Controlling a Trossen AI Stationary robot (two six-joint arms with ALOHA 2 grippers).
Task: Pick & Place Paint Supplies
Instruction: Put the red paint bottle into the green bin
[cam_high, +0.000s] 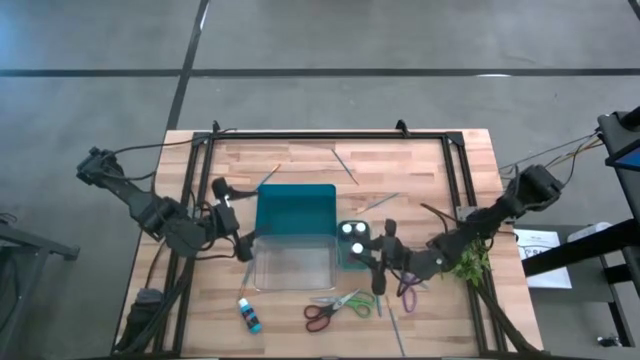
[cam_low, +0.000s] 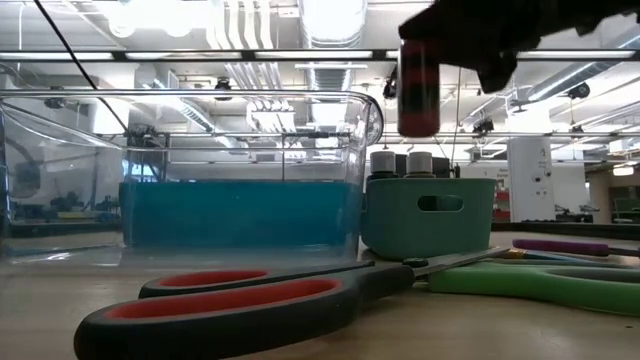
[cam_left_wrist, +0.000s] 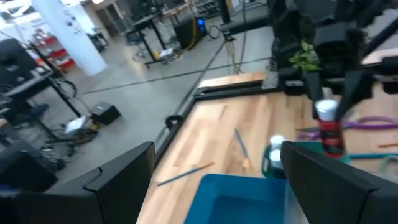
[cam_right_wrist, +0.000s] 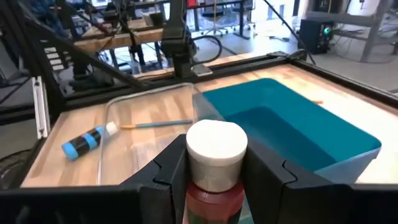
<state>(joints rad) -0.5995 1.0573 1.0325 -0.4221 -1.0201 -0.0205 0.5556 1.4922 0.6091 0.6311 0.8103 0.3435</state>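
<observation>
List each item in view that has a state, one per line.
Right end effector: shut on the white-capped red paint bottle, held upright in the air above the small teal bin.
Left end effector: open, empty, beside the large teal container.
Small teal bin: holds two capped bottles.
Clear plastic container: upright, nothing visible inside.
Blue paint bottle: lying on its side on the table.
Red-handled scissors: lying flat.

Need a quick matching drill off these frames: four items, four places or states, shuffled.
Items:
1. red paint bottle
2. blue paint bottle
3. left gripper
4. red-handled scissors

States:
A. lying on bare wood
B. jaws open, holding nothing, at the clear bin
C. gripped in the right gripper, lifted
D. flat on the table, front edge

Pairs: 1-C, 2-A, 3-B, 4-D
</observation>
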